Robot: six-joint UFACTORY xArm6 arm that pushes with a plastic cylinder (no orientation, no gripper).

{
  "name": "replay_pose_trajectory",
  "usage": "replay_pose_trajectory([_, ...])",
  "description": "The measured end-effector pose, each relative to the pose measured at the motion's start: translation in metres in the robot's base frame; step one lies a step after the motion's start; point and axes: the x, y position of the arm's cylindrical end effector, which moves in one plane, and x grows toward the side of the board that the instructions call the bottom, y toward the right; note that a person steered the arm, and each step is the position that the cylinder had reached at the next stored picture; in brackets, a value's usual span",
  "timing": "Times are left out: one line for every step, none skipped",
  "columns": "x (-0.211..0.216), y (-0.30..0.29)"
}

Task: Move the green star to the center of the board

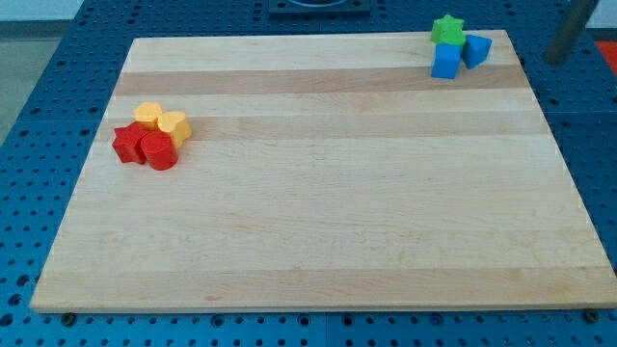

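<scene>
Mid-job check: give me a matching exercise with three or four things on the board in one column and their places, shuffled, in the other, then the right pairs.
Things:
1. green star
2. blue blocks
3. yellow blocks
4. red blocks

Places:
A. view's left, lower part of the left cluster
B. view's top right corner, nearest the board's top edge
C. view's left, upper part of the left cluster
D. view's top right, just below and right of the star

Pairs: 1-B, 2-D, 3-C, 4-A

My tip is off the board, to the right of the star's cluster.
</scene>
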Motion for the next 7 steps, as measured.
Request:
replay_pose_trajectory([-0.051, 0.000])
replay_pose_trajectory([-0.052, -0.001])
replay_pose_trajectory([-0.053, -0.008])
replay_pose_trajectory([-0.053, -0.008])
replay_pose_trajectory([-0.053, -0.020])
replay_pose_trajectory([-0.052, -0.067])
replay_pose_trajectory([-0.052, -0.122])
